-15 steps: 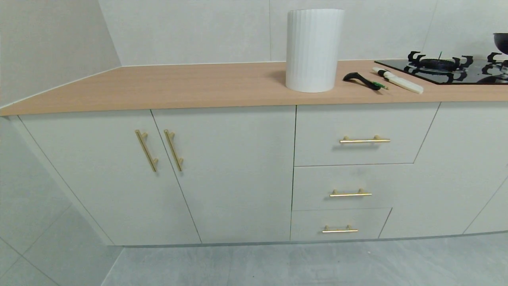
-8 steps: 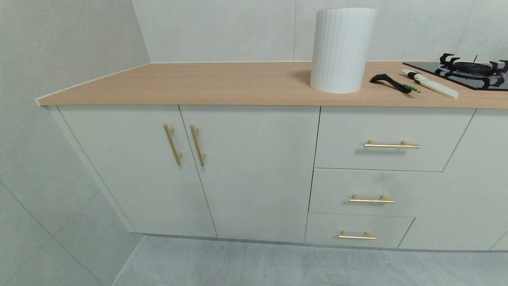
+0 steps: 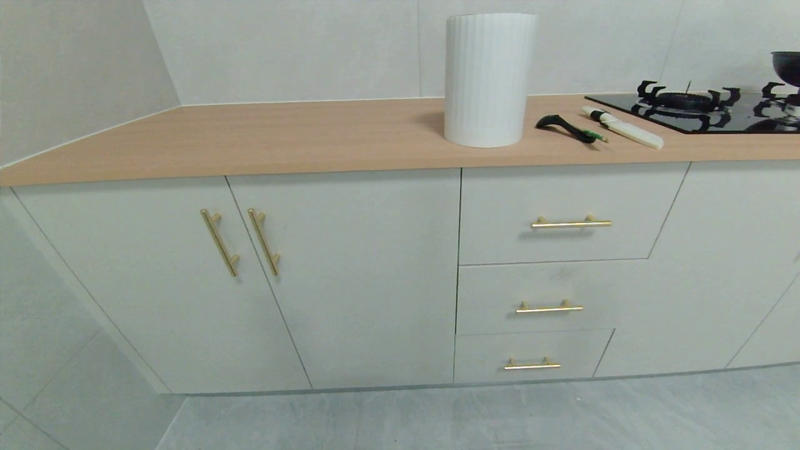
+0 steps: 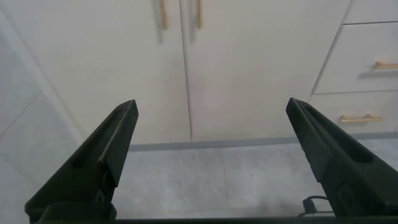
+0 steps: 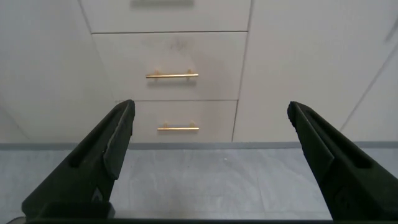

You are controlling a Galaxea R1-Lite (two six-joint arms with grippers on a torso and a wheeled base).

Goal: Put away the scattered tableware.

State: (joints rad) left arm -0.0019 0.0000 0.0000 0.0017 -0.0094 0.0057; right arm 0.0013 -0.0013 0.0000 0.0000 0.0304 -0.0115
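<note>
On the wooden countertop lie a black-handled utensil and a white knife-like utensil, just right of a tall white ribbed container. My left gripper hangs low in front of the double cabinet doors, open and holding nothing. My right gripper is also open with nothing between its fingers, low before the lower drawers. Both grippers are far below the countertop and the utensils.
A black gas hob sits at the right end of the counter. Below are two cabinet doors with gold handles and three drawers with gold handles. A grey tiled wall closes the left side; grey floor lies in front.
The head camera swung: the scene shifted right half a second ago, then back left to nearly the earlier framing. Nothing on the counter has moved.
</note>
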